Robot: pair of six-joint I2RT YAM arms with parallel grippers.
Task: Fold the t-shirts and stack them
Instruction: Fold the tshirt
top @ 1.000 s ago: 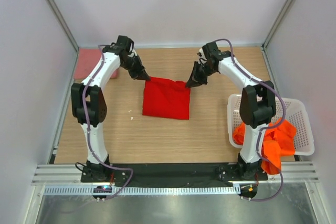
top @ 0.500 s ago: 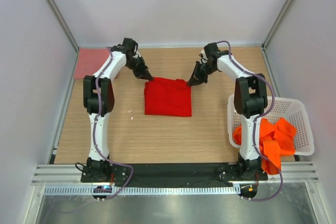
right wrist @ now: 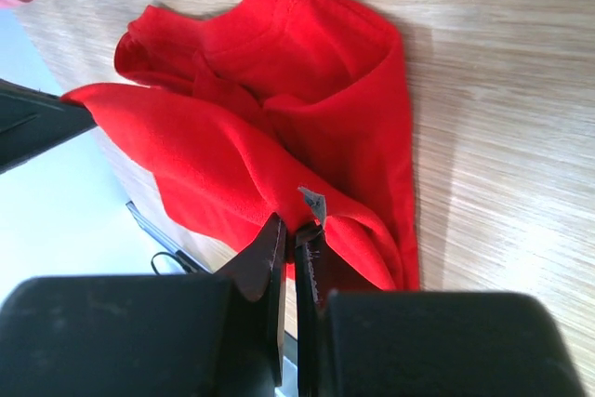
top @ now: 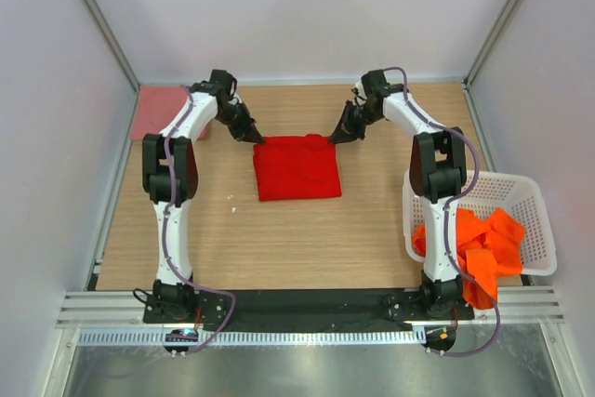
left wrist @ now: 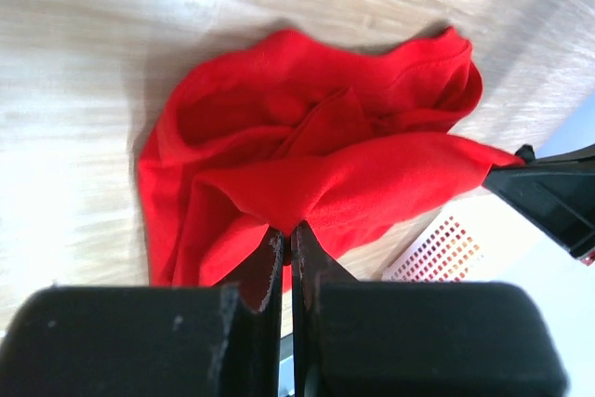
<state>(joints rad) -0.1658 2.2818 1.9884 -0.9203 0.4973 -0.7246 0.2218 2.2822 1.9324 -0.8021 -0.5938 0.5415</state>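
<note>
A bright red t-shirt [top: 296, 166] lies folded into a rough square in the middle of the table. Its far edge is lifted and stretched between both grippers. My left gripper [top: 257, 139] is shut on the far left corner, with red cloth [left wrist: 335, 174] pinched at its tips [left wrist: 288, 230]. My right gripper [top: 333, 139] is shut on the far right corner [right wrist: 296, 226], where a small white label [right wrist: 312, 202] sticks up. A salmon pink t-shirt [top: 158, 111] lies folded at the back left. Orange t-shirts [top: 479, 248] fill the basket and spill over its near edge.
The white lattice basket [top: 535, 194] stands at the right edge beside the right arm's base. Walls close in the table at the back and on both sides. Bare wood lies in front of the red t-shirt.
Both grippers have moved a little down toward the table, keeping hold of the red t-shirt's far corners. The shirt has slid slightly back and lies squarer.
</note>
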